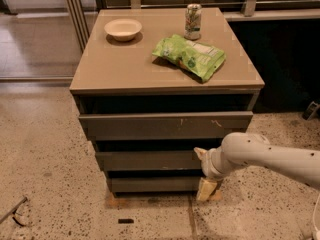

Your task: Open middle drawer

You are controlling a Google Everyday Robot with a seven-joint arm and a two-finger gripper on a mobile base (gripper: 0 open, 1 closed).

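Middle drawer [147, 160]: plain grey-brown front, second of three in the bench [125, 66], with dark gaps above and below it
Neighbours: scratched top drawer [165, 125] above, narrow bottom drawer [155, 184] beneath
End effector [205, 170]: at the right end of the middle drawer front, reaching down past the bottom drawer's right corner; wide open
Arm [270, 156]: white, coming in low from the right
Bench top: pale bowl [123, 29] back left, can [193, 21] upright at the back, green bag [190, 56] lying just in front of the can
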